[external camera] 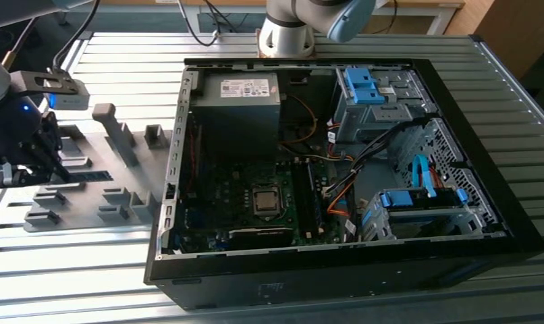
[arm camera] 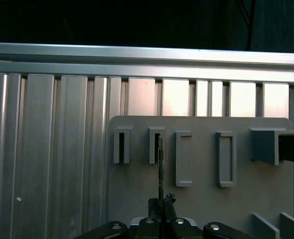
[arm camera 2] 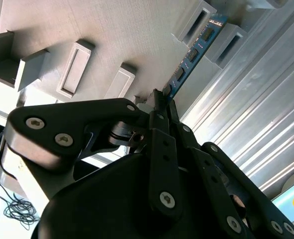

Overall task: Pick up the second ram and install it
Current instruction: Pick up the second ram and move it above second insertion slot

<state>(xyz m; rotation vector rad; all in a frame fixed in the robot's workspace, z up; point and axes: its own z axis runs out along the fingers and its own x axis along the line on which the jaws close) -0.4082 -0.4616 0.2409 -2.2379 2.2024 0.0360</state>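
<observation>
The second ram is a thin dark stick with black chips. It is held in the air above the grey holder plate. My gripper is shut on the stick's near end, one fingertip on each flat side. In the first wrist view the ram shows edge-on, running from above a holder slot down into the gripper. In the exterior view the gripper is at the exterior view's left, over the plate, with the ram beside it.
An open computer case lies at the exterior view's right, with the motherboard, power supply and blue drive cages inside. Tall grey holder blocks stand on the plate. The ribbed metal table surrounds everything.
</observation>
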